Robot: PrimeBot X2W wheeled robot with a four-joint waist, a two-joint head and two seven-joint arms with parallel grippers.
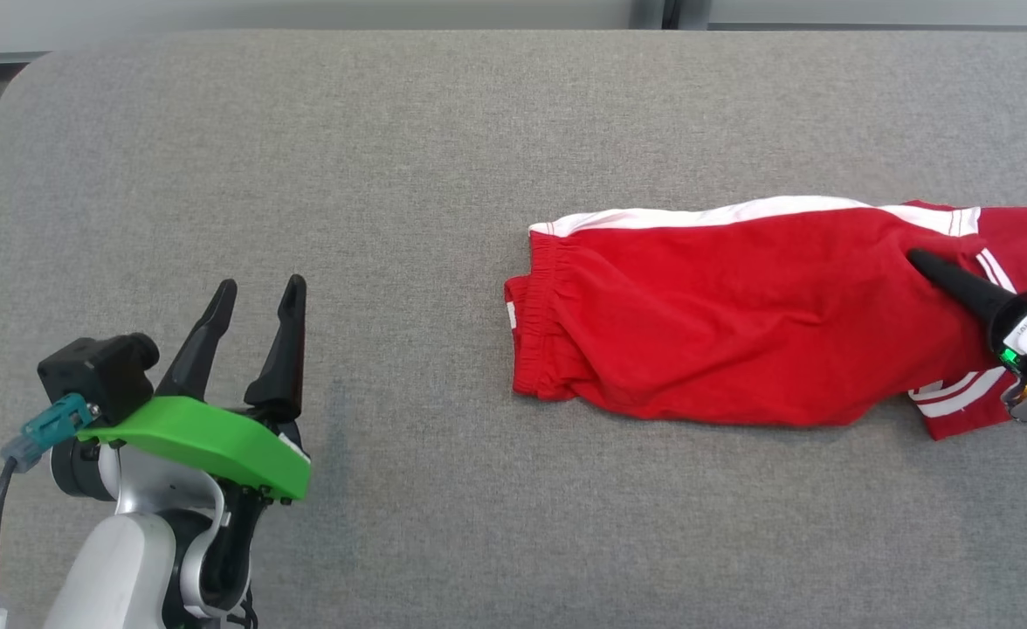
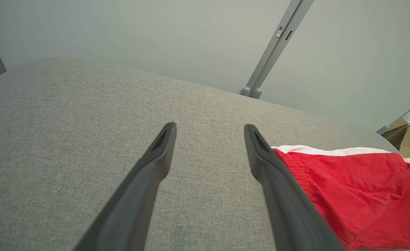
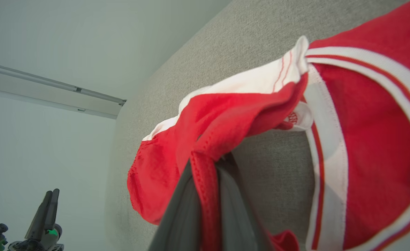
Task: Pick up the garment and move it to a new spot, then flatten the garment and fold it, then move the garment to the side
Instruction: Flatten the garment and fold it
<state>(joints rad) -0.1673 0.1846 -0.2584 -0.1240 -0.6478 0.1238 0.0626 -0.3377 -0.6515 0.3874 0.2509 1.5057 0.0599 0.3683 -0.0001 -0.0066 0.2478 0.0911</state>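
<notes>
The garment (image 1: 740,323) is a pair of red shorts with white stripes, lying across the right half of the grey table (image 1: 391,157). My right gripper (image 1: 920,260) comes in from the right edge and is shut on the garment. In the right wrist view its two dark fingers (image 3: 233,209) pinch a red hem of the garment (image 3: 226,125), lifting that edge off the surface. My left gripper (image 1: 256,293) stands open over bare table at the lower left, well apart from the cloth. In the left wrist view the left gripper (image 2: 210,129) holds nothing, and the garment (image 2: 358,188) lies to its right.
The table's far edge (image 1: 513,33) meets a pale wall with a grey post (image 2: 271,55). A cardboard box (image 2: 409,137) sits beyond the table's right end. My left gripper also shows small at the lower left of the right wrist view (image 3: 48,205).
</notes>
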